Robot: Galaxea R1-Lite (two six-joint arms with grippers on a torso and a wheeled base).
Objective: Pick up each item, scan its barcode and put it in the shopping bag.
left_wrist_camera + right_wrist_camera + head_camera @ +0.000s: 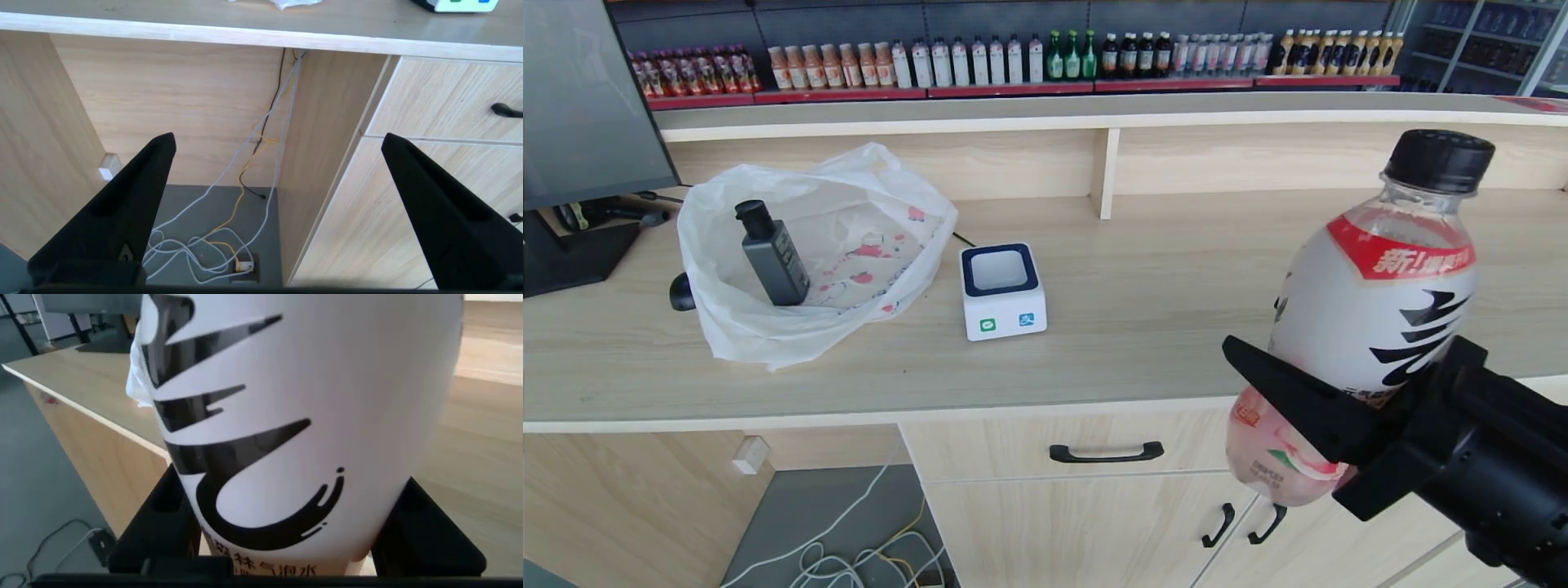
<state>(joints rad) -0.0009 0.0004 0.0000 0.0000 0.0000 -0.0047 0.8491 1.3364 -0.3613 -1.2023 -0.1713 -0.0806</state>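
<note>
In the head view, the wooden counter (pixel 1143 327) runs across our whole field, with a row of drinks bottles on the shelf (pixel 1013 86) behind it at 12 o'clock. A dark monitor (pixel 588 98) stands at 10 o'clock.

The white plastic shopping bag (pixel 768 335) lies open on the counter, at 9 o'clock from the scanner. Inside it we see a dark grey bottle (pixel 772 255) standing slightly tilted, cap up.

At 4 o'clock in our head view is the drink bottle (pixel 1372 302), white-labelled with a black cap and a red band. It is held off the counter, in front of the counter's near edge, leaning with its cap towards 1 o'clock. The right gripper (pixel 1347 359) has its jaws clamped on the lower half of this bottle, one black finger on each side.

The scanner (pixel 1002 290), a small white box with a dark-framed window on top, sits on the counter just beside the bag.

Our left gripper (pixel 278 143) hangs in front of the counter's edge with its jaws wide apart and nothing between them, facing loose cables (pixel 237 220) on the floor.
</note>
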